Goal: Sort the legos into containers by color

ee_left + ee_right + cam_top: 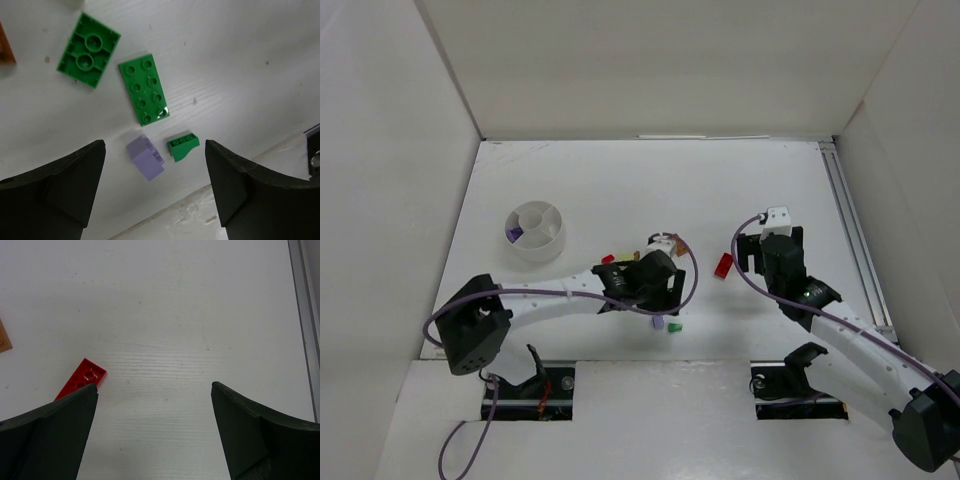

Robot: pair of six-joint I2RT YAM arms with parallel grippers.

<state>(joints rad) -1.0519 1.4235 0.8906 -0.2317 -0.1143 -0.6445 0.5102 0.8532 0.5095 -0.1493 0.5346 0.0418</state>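
My left gripper (155, 145) is open above the table, nothing held between its fingers. On the table below it lie a lilac brick (145, 157) and a small green curved brick (183, 147), with a green studded plate (144, 88) and an upturned green plate (89, 49) beyond. In the top view the left gripper (656, 285) hangs just behind the lilac brick (658, 323). My right gripper (154, 386) is open over bare table, with a red plate (82, 380) beside its left finger. The round white container (535, 230), divided into compartments, holds a purple piece (515, 234).
An orange-brown brick (5, 50) lies at the left edge of the left wrist view. Another red brick (608, 259) sits behind the left wrist. An aluminium rail (305, 315) runs along the table's right side. White walls enclose the table.
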